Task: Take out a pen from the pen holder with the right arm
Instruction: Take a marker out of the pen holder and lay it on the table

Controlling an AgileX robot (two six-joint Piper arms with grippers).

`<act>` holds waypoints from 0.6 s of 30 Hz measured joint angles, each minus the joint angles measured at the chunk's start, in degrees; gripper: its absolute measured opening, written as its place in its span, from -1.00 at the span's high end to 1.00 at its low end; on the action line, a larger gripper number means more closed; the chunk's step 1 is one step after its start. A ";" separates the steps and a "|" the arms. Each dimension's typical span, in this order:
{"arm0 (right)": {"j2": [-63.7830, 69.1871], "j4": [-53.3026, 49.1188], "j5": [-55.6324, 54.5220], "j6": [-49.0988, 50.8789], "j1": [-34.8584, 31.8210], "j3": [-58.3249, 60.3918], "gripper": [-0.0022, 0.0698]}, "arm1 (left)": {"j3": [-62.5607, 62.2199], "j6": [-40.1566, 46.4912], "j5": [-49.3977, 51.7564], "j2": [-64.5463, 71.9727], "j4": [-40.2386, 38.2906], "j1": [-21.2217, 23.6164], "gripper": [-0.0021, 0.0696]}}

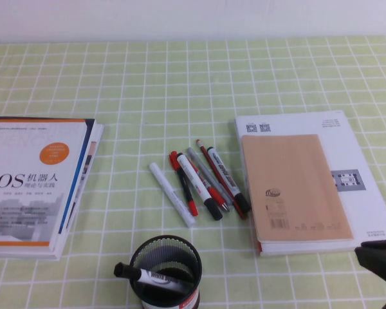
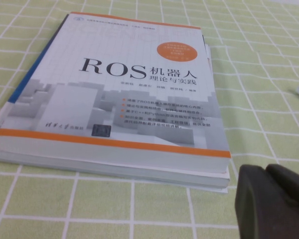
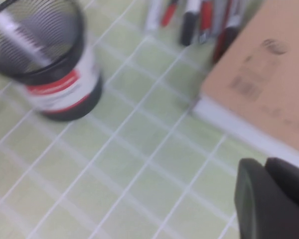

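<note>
A black mesh pen holder [image 1: 192,257] with a red and white band stands at the table's near edge, in the middle. One black-capped white marker [image 1: 156,277] leans inside it. My right gripper [image 1: 381,261] hovers at the near right corner, well to the right of the holder, shut and empty. The right wrist view shows the holder [image 3: 65,84], the marker [image 3: 20,37] in it, and my shut right gripper [image 3: 265,168] away from both. My left gripper [image 2: 264,172] is shut and empty, low over the cloth beside the ROS book [image 2: 119,94].
Several pens and markers [image 1: 202,183] lie loose on the green checked cloth beyond the holder. A brown notebook [image 1: 293,187] rests on a white booklet at the right. The ROS book [image 1: 32,183] lies on the left.
</note>
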 joint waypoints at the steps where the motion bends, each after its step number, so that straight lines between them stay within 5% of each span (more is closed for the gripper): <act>1: -1.17 0.00 -2.54 0.00 -1.24 1.99 0.97 | 0.00 0.00 0.00 0.00 0.00 0.00 0.96; 9: -15.10 2.85 -15.99 0.00 -18.58 18.46 0.97 | 0.00 0.00 0.00 0.00 0.00 0.00 0.96; 18: -33.24 3.26 -18.26 0.00 -31.89 29.64 0.97 | 0.00 0.00 0.00 0.00 0.00 0.00 0.96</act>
